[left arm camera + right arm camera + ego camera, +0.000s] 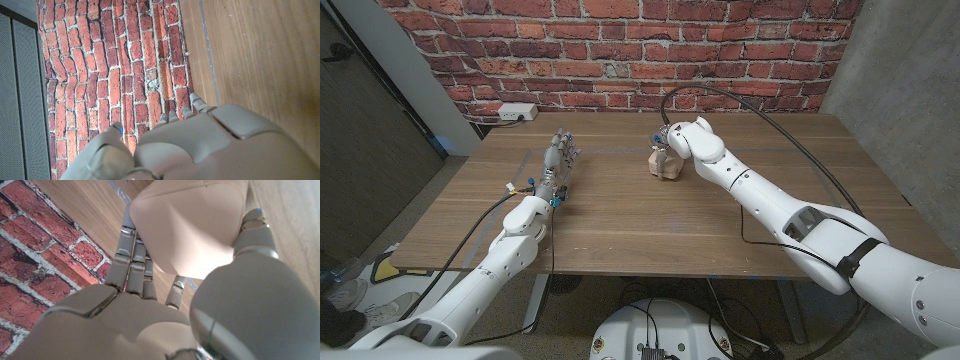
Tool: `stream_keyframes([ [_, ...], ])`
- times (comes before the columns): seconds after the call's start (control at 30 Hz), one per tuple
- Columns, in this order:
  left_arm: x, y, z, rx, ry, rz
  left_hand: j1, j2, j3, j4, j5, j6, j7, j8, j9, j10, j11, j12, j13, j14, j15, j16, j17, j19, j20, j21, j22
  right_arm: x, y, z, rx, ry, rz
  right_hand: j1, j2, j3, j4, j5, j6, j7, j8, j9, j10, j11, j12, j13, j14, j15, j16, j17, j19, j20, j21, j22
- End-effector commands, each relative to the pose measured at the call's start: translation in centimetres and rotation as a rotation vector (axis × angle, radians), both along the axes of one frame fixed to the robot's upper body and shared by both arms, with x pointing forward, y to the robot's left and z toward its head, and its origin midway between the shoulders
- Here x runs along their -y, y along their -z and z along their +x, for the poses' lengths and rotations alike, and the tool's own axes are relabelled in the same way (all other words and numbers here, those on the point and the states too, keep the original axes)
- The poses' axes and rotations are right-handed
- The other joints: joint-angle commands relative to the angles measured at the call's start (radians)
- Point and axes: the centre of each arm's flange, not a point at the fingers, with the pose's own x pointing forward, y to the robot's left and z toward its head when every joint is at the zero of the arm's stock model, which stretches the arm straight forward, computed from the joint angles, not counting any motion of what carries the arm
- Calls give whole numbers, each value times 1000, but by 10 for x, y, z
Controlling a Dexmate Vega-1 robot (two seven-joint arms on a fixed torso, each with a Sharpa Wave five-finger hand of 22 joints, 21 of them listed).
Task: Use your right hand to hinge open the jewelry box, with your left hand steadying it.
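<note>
The jewelry box (pixel 666 168), small and pale pink with rounded corners, sits on the wooden table (pixel 650 225) a little right of the middle, toward the far side. My right hand (pixel 672 142) is over it and grips it. In the right wrist view the box (pixel 190 225) lies between that hand's fingers (pixel 132 260) on one side and its thumb (pixel 255 235) on the other. Its lid looks closed. My left hand (pixel 558 160) stands well to the left of the box, fingers apart and pointing toward the wall, holding nothing. In the left wrist view, the left hand (pixel 200 145) faces the brick wall.
A white power strip (pixel 517 112) lies at the table's far left edge by the brick wall (pixel 620 50). A black cable (pixel 770 108) arcs above my right arm. Bare wood lies between my two hands and along the table's near side.
</note>
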Motion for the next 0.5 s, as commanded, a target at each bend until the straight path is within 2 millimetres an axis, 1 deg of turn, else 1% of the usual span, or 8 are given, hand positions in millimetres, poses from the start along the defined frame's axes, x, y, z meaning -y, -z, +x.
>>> stream_keyframes([
  [0.03, 0, -1, -1, 4, 5, 6, -3, 79, -2, 0, 6, -126, -5, 0, 3, -101, 2, 2, 3, -105, -3, -2, 2, -51, 4, 2, 1, 14, -12, -13, 108, -95, 145, 293, 269, 49, 21, 12, 282, 158, 77, 56, 355, -338, 4, -1, 341, -447, 8, 5, 183, -288, 14, -3],
  [0.37, 2, -6, -2, 9, 10, 23, -2, 79, -2, 0, 6, -127, -5, -1, 3, -101, 1, 1, 3, -105, -3, -2, 2, -51, 2, 1, 1, 26, -21, -22, 130, -161, 257, 292, 262, 55, 22, 20, 293, 162, 76, 45, 362, -334, 4, 1, 350, -446, 3, 8, 181, -287, 21, -10],
  [0.4, 3, -7, -2, 8, 10, 24, -2, 79, -2, 0, 6, -127, -5, -1, 3, -101, 1, 1, 3, -105, -3, -2, 2, -51, 3, 1, 1, 27, -22, -23, 133, -165, 262, 291, 261, 56, 22, 22, 293, 162, 75, 43, 361, -342, 4, 1, 352, -446, 2, 9, 180, -286, 23, -11],
  [0.5, 4, -8, -2, 8, 10, 32, -1, 78, -3, -1, 6, -127, -4, -1, 3, -99, 1, 2, 3, -104, -2, -2, 2, -51, 2, 0, 1, 30, -24, -26, 135, -188, 295, 291, 260, 58, 22, 24, 296, 161, 74, 40, 364, -336, 4, 2, 355, -446, 1, 10, 181, -286, 26, -14],
])
